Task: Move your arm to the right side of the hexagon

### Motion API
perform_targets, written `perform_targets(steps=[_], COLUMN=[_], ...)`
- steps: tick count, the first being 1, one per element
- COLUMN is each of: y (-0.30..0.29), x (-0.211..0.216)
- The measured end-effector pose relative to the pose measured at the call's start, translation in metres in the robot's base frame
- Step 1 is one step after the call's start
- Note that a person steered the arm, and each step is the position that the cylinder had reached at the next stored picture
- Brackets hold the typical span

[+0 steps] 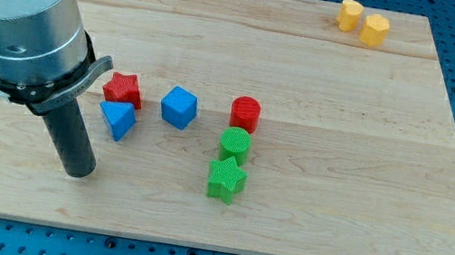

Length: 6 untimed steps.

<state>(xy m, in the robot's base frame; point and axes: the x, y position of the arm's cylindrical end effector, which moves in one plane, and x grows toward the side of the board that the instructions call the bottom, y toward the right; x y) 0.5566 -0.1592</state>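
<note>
Yellow hexagon [375, 30] sits far right of my tip [78, 173]; blue triangle [118, 118] nearest.

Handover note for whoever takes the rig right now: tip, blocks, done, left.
My tip sits near the board's lower left, just below and left of the blue triangle block; it looks apart from it.
The task's hexagon: the right-hand yellow block reads as one. The two yellow blocks at the view's top right, side by side, are a heart on the left and the hexagon on the right.
Others: red star, blue cube, red cylinder, green cylinder, green star mid-board.
Done: nothing visible. Left: travel to the hexagon's right side.
</note>
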Motion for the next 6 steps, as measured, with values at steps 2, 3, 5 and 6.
perform_targets(steps=[2, 3, 5, 6], y=[-0.003, 0.117, 0.292, 0.305], x=[0.031, 0.051, -0.083, -0.204])
